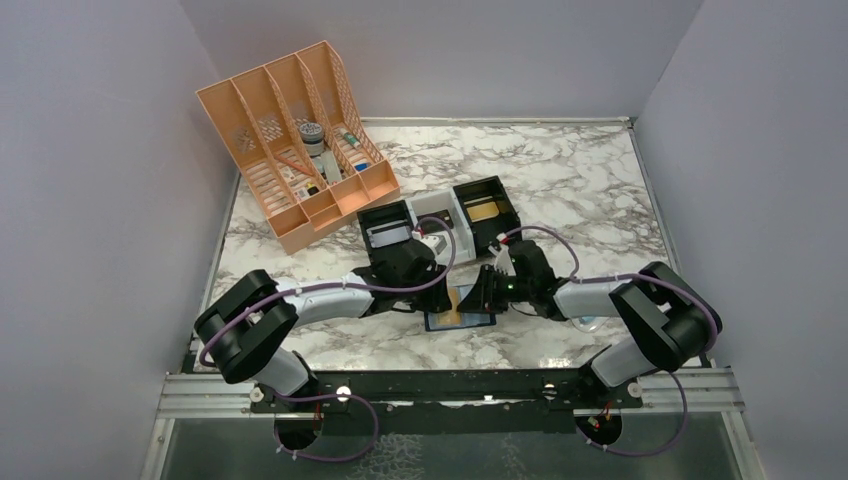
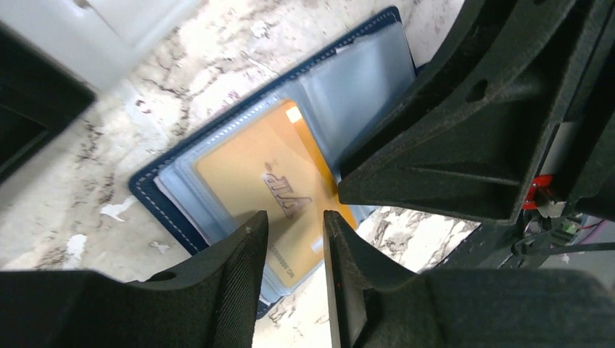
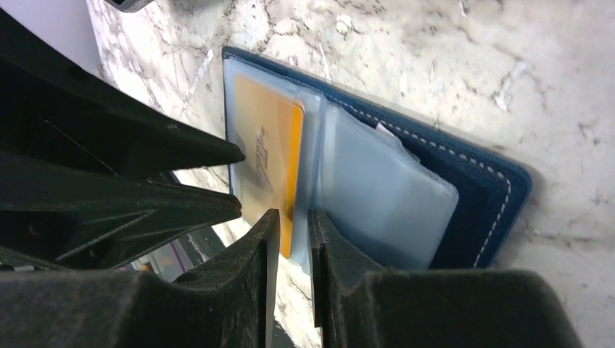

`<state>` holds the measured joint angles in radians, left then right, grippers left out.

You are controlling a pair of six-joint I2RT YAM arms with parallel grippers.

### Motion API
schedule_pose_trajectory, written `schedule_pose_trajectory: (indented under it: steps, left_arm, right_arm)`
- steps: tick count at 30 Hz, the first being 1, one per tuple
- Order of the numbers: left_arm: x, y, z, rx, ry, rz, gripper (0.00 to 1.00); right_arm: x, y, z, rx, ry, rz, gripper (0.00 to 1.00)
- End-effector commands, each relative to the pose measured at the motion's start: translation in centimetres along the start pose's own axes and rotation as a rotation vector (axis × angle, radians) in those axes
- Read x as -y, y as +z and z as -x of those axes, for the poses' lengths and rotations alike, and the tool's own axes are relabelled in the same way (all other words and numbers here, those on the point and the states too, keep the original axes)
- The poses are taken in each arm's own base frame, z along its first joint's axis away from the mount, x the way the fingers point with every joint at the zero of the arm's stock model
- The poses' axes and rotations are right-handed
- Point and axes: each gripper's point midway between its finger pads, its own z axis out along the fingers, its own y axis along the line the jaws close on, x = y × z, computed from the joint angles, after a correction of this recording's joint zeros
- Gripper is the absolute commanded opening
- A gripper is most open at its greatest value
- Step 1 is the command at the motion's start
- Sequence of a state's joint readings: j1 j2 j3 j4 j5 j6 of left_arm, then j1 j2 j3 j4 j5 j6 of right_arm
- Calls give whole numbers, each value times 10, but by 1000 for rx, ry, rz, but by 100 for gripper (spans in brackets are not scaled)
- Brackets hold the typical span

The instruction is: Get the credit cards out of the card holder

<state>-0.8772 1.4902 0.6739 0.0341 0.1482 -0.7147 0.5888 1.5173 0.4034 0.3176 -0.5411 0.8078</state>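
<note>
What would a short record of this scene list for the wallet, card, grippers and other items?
wallet: open flat on marble table, clear sleeves showing
card: gold, in a sleeve
left gripper: over card, jaws slightly apart
right gripper: at sleeve edge, jaws slightly apart
other: orange rack, box trays behind

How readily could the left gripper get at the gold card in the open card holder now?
Probably yes: the left gripper hovers right over the gold card, jaws apart, nothing between. The right gripper crowds the card holder alongside.
</note>
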Motion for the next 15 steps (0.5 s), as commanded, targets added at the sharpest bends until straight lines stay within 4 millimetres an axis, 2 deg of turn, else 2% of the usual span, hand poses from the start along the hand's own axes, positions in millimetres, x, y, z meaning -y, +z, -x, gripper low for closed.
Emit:
schedule_pose_trajectory:
  steps: [1,6,10,15]
  left_arm:
    - [-9,2,-20,-60,32,67,36]
    - [-18,-1,-28,-68,24,102,35]
    - [-18,-3,-28,-62,24,106,34]
    - [-12,-12,-7,19,28,113,35]
  right_arm:
    - [24,-8,-39,-90,113,-70,21]
    - [27,-9,-41,-79,125,-80,20]
    - [25,-9,-43,-90,129,-66,19]
    - [9,-11,-25,-54,80,-43,19]
